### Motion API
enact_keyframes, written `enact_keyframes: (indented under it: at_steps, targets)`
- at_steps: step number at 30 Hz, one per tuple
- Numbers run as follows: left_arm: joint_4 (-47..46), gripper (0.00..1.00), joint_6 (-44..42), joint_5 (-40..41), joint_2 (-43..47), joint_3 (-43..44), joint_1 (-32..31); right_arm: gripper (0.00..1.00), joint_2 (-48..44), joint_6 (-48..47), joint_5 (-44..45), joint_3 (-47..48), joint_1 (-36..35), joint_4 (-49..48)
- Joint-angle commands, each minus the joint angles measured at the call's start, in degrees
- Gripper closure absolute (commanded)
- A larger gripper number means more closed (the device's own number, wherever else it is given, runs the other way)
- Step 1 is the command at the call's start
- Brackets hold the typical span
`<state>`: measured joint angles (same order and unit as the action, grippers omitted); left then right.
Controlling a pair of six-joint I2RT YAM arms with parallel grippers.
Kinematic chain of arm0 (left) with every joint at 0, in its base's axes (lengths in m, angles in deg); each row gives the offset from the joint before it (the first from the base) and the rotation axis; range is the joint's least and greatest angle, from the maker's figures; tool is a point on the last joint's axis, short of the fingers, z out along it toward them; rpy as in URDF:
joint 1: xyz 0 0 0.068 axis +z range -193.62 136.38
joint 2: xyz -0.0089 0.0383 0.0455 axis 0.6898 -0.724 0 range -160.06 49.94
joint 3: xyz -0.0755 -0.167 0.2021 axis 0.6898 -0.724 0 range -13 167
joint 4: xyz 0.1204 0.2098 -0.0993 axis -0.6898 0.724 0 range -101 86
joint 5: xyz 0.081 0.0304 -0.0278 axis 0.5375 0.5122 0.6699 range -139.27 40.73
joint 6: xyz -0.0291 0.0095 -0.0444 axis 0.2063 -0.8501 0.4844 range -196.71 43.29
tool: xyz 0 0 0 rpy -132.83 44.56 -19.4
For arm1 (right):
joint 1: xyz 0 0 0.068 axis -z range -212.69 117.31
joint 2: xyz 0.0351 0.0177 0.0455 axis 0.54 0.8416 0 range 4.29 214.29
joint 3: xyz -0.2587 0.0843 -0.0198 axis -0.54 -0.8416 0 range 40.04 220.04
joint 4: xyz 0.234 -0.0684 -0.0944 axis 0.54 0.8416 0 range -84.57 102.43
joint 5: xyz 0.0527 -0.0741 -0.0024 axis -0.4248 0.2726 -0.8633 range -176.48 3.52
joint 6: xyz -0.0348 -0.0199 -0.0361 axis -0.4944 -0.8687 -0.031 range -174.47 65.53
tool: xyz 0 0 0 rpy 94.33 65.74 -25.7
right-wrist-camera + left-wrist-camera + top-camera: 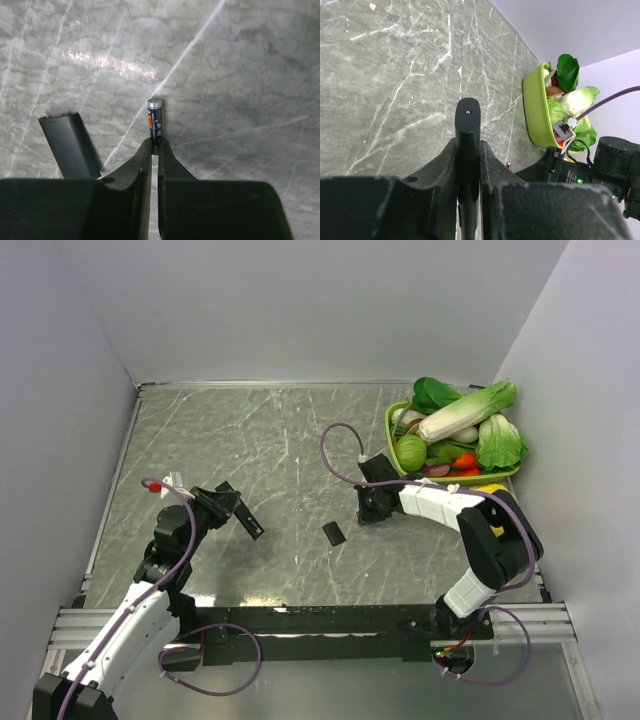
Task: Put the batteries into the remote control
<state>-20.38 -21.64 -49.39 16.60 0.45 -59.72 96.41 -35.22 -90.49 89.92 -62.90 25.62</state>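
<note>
My left gripper [228, 504] is shut on the remote control [247, 521], a slim black bar held above the table at left of centre. In the left wrist view the remote [468, 127] sticks out between the fingers [492, 165]. My right gripper [366, 514] is low at the table's middle right. In the right wrist view it [155, 146] is shut on nothing, at the end of one battery [154, 122], a blue and orange cylinder with a silver cap, pointing away. A small battery end [508, 164] shows beside the right arm in the left wrist view. No second battery shows.
The flat black cover piece [333, 533] lies on the marble table between the arms, left of the right gripper [70, 145]. A green basket [395, 430] of vegetables stands at the back right by the wall, and shows in the left wrist view [535, 107].
</note>
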Motion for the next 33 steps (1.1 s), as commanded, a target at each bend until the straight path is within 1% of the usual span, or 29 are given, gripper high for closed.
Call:
enact_keyframes:
  at_steps: [1, 4, 6, 14, 21, 28, 30, 33]
  targets:
    - [-3.1, 0.99, -2.0, -0.1, 0.1, 1.7, -0.4, 0.86, -2.6, 4.0, -0.7, -2.3, 0.2, -0.9]
    - [-3.1, 0.99, -1.9, -0.1, 0.1, 1.5, -0.6, 0.75, -2.3, 4.1, -3.0, -2.3, 0.2, -0.6]
    - [-3.2, 0.99, -1.8, -0.1, 0.2, 1.5, -0.7, 0.71, -1.8, 4.0, -4.2, -1.9, 0.2, 0.2]
    - [-2.9, 0.99, -2.7, -0.1, 0.1, 1.9, -0.8, 0.66, -1.6, 4.9, -9.9, -1.9, -0.1, -0.1]
    - [-2.8, 0.99, -2.9, -0.1, 0.1, 1.8, -0.9, 0.64, -0.2, 4.1, -12.5, -0.4, -0.9, -0.9]
    - [-2.3, 0.99, -3.1, -0.1, 0.2, 2.2, -0.8, 0.61, 1.9, 3.6, -11.0, 2.1, -1.2, -1.6]
    - [-2.1, 0.99, -3.4, -0.1, 0.2, 2.5, -0.8, 0.6, 1.7, 3.1, -11.6, 2.8, -1.2, -0.9]
    - [-1.9, 0.99, -3.6, -0.1, 0.2, 2.6, -0.8, 0.56, -0.3, 2.5, -12.3, 2.2, -1.4, 1.2]
